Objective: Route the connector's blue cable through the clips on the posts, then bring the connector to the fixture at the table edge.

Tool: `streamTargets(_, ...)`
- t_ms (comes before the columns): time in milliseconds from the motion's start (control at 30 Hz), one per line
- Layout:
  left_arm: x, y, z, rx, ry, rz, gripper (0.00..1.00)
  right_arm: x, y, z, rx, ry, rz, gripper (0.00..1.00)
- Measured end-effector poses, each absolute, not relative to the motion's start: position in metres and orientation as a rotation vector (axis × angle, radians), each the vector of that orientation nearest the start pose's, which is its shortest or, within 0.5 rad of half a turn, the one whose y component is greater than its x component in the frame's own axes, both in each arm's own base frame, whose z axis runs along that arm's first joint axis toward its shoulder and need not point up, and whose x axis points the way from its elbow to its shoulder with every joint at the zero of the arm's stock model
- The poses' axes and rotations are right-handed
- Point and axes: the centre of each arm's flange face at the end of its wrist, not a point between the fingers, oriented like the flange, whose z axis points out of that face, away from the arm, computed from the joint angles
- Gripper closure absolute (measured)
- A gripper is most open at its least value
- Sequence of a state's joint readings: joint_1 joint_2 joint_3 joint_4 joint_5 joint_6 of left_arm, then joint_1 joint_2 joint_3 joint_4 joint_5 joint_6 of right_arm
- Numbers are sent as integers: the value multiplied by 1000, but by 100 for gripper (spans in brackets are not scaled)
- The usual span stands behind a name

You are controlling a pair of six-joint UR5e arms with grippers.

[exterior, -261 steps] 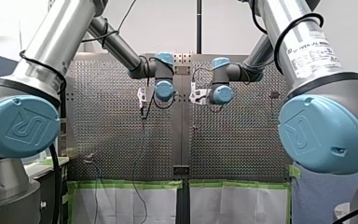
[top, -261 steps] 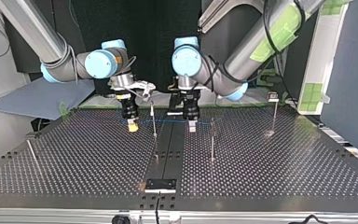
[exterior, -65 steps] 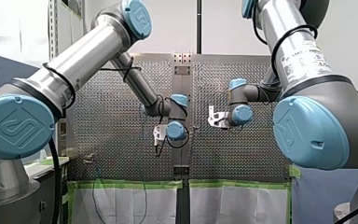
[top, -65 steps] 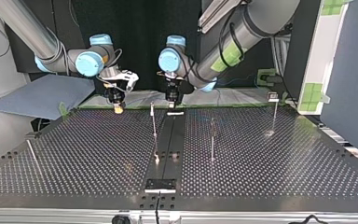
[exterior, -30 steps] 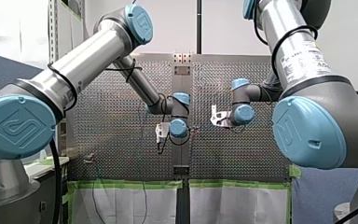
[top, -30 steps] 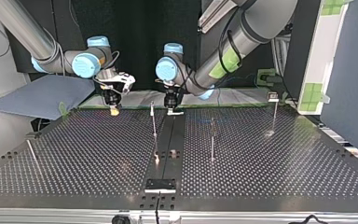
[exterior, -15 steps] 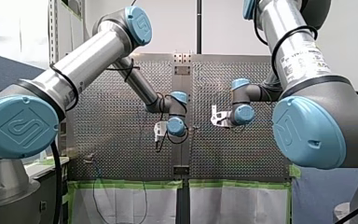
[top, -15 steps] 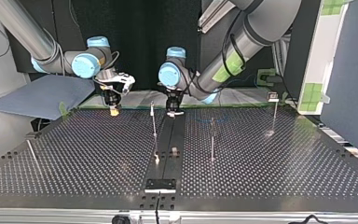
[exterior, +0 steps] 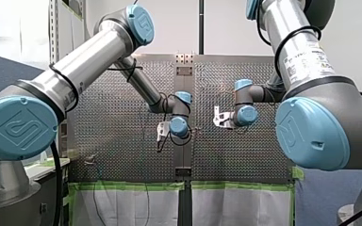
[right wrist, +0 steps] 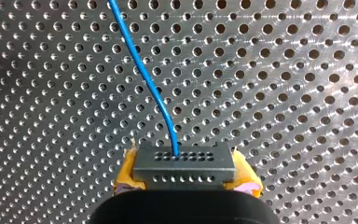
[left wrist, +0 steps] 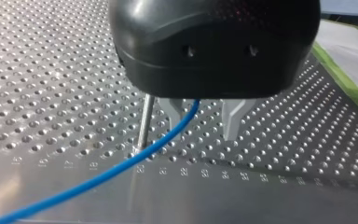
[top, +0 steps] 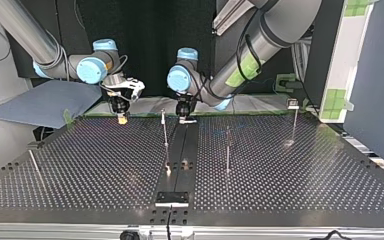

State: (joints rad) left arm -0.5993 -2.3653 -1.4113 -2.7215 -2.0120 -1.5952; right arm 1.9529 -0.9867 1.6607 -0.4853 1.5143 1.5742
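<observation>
The connector (right wrist: 185, 163), a grey block w/ two rows of small holes, is held in the right gripper (right wrist: 186, 181). Its yellow pads (right wrist: 127, 173) are closed against the block's two ends. The blue cable (right wrist: 141, 71) leaves the connector's upper row and curves away ahead of the gripper over the perforated table (right wrist: 284, 84).

In the left wrist view the left gripper (left wrist: 204, 128) is seen w/ its two metal fingers (left wrist: 232, 120) spread apart, and nothing is clamped btwn them. The blue cable comes out from under the black body btwn the fingers, crosses in front of one finger and runs off low over the table. A thin post (left wrist: 144, 121) stands just beside that finger. Whether the blue cable touches it can't be told.

In the top view the right gripper is seen upper left of ctr, low over the table's far edge. The left gripper is at upper ctr, just beside the top of the middle post (top: 165, 131). A second post (top: 227, 147) stands right of ctr. The fixture (top: 171, 198) lies at bottom ctr on the near edge, well apart from the connector
</observation>
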Motion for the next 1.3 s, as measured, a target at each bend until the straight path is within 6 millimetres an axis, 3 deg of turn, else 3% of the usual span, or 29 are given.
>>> streamTargets(67, 515, -463, 114, 195, 1751, -64, 23, 360, -523, 155, 1689, -1088, 1408, 100)
streamTargets(100, 514, -464, 117, 198, 1747, -71, 23, 360, -523, 155, 1689, -1088, 1408, 100)
streamTargets(133, 513, -465, 120, 200, 1744, -77, 2, 360, -523, 155, 1690, -1088, 1408, 100)
streamTargets(367, 505, -473, 130, 232, 1752, -110, 2, 360, -523, 155, 1688, -1089, 1407, 100)
streamTargets(900, 466, -480, 112, 353, 1852, -138, 2, 361, -523, 156, 1697, -1076, 1419, 100)
streamTargets(1300, 470, -479, 139, 258, 1784, -147, 2, 363, -522, 156, 1705, -1073, 1422, 100)
